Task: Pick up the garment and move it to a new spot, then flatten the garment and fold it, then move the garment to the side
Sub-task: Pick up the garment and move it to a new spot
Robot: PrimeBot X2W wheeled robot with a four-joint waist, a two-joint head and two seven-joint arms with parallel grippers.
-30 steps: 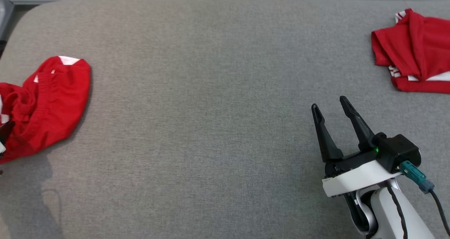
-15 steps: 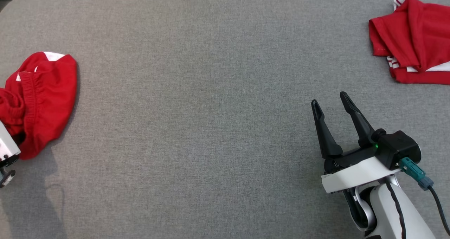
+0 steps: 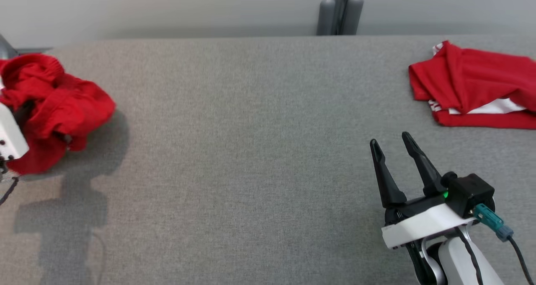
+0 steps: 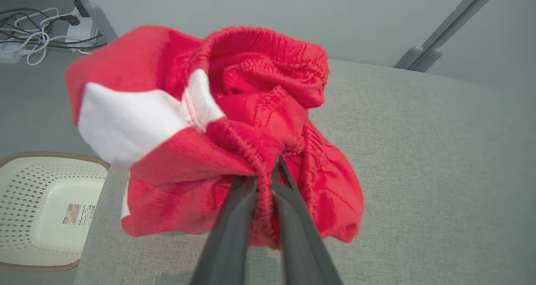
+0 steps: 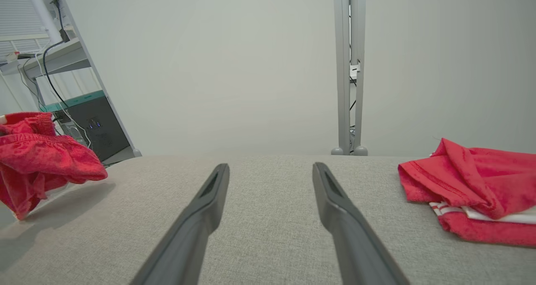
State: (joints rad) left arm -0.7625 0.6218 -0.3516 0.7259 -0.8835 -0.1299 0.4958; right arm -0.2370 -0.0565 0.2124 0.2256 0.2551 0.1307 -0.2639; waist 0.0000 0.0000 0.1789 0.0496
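The garment (image 4: 259,79) is showing as matt red knit cloth; the table (image 3: 251,130) is showing matt grey woven fabric; the basket (image 4: 19,197) is looking like smooth cream plastic.

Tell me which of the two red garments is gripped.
The bunched red garment at the left, pinched in the shut left gripper. The folded red garment lies free at the right of the table.

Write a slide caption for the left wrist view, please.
Left gripper shut on bunched red garment, held over the grey table.

Red garment (image 4: 259,121) with white panel, grey table (image 3: 251,130), cream perforated basket (image 4: 21,193)
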